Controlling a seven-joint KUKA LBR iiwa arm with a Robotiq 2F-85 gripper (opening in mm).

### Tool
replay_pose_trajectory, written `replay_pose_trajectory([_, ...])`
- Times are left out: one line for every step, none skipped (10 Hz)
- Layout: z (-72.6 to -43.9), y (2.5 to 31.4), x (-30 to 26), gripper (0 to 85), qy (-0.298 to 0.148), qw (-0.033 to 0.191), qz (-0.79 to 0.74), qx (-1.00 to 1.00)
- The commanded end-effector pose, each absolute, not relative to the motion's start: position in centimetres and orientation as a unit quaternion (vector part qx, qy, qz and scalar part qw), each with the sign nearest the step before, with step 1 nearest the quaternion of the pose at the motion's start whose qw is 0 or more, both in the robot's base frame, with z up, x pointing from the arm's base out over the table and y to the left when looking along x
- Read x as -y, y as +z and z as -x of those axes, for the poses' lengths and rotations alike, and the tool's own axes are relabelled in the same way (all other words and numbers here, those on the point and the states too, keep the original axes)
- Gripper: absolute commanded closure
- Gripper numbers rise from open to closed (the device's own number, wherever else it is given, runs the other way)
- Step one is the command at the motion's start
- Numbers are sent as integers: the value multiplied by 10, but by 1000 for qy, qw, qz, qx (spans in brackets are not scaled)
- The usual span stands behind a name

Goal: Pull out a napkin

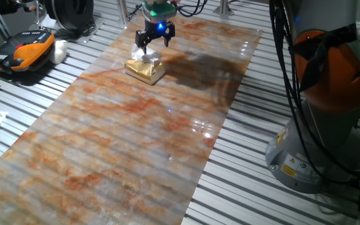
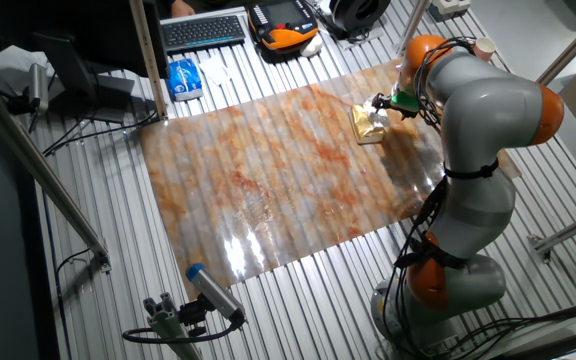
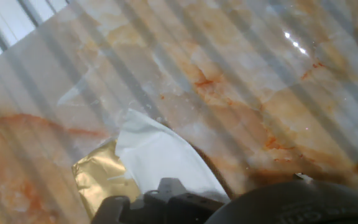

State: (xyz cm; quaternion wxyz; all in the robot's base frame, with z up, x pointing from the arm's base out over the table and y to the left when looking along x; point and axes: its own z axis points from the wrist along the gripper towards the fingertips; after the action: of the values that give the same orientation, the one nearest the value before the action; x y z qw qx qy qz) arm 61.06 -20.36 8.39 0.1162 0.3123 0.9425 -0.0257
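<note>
The napkin (image 3: 160, 155) is sticking up out of the top of the gold box (image 3: 98, 177), which is sitting near the far end of the marble-patterned desk (image 1: 136, 144). The hand (image 1: 153, 41) is hovering right over the box with its fingertips down at the white paper, but it's wide open, so it isn't clenching the napkin.

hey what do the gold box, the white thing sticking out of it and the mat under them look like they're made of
Gold box: likely metallic foil or foil-covered card; it is shiny and crinkly with bright glints.
Napkin: thin, matte white paper or tissue with a soft, bent edge.
Mat: apparently a glossy plastic sheet printed with orange marble veins; it mirrors the lights and the slats show through.
</note>
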Motion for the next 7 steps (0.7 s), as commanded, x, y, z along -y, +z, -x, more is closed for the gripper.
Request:
replay_pose_trajectory([-610,78,196,0,-31,119,-319,-940])
replay_pose_trajectory([-609,73,189,0,-33,119,-323,-938])
replay_pose_trajectory([-608,72,184,0,-35,120,-327,-937])
replay_pose_trajectory([-608,71,180,0,-40,120,-329,-936])
replay_pose_trajectory([-607,71,179,0,-41,120,-328,-936])
replay_pose_trajectory([-607,71,179,0,-40,119,-326,-937])
replay_pose_trajectory([-607,71,179,0,-35,117,-322,-939])
